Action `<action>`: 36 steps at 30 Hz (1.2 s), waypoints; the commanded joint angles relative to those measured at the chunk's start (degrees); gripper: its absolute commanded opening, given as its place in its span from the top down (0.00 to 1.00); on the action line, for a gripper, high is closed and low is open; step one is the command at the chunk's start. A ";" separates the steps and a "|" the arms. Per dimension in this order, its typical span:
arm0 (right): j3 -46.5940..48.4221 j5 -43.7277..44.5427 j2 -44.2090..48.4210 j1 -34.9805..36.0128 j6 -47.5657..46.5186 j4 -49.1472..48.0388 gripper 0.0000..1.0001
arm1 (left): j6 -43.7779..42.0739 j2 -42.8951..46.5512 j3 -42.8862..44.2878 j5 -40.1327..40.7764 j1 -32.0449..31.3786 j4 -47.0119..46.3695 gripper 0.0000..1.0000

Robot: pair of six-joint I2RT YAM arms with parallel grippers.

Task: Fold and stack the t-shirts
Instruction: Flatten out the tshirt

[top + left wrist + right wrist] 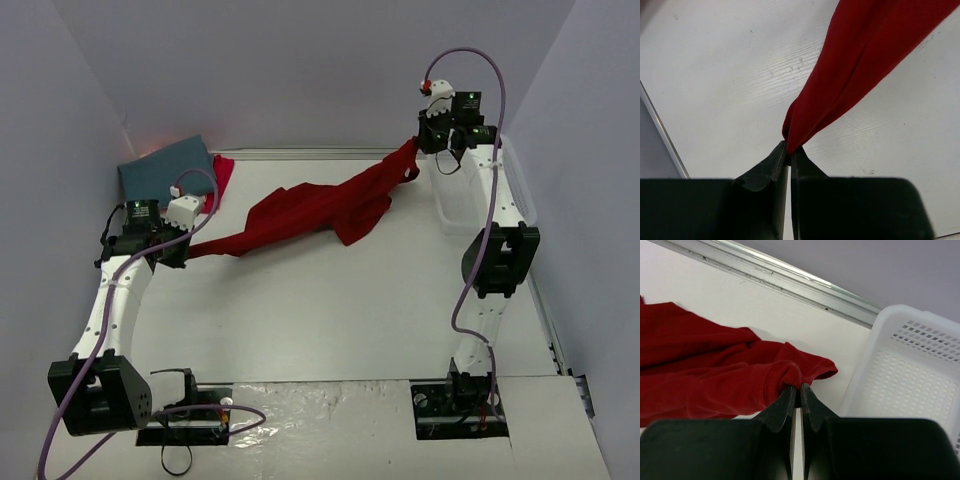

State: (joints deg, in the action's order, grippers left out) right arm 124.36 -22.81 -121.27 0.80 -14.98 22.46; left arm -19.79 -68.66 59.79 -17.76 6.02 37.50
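Now, my left gripper (pixel 789 150) pinches one bunched end of the deep red t-shirt (pixel 310 212). My right gripper (pixel 796 390) clamps the other end just beside the white basket (pixel 910 370), and the cloth sags away from the basket between them. To spread it well, I judge I should draw the ends apart evenly and lay it flat, clear of the basket. Folds hide which hem or sleeve each pinch holds. Far from the basket lies the slate-teal t-shirt (pixel 165 170), with a pinkish-red one (pixel 222 175) peeking out beside it.
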 commanded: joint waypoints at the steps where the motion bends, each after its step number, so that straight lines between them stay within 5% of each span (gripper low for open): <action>1: -1.65 -0.83 5.69 -2.38 0.83 -0.84 1.00 | -0.42 1.16 0.94 0.53 0.57 1.35 0.98; 25: -29.95 -2.33 31.44 -2.38 -4.00 1.36 1.00 | -3.41 7.75 8.85 -1.66 0.57 11.10 0.98; 36: -38.04 -3.03 39.10 -2.38 -4.27 4.52 1.00 | -20.72 13.11 11.84 -13.26 0.48 30.43 0.98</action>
State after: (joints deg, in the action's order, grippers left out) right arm 87.31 -24.91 -84.16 -1.41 -18.52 26.09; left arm -33.26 -58.50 68.55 -27.05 6.13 59.64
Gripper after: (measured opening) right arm 0.009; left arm 0.034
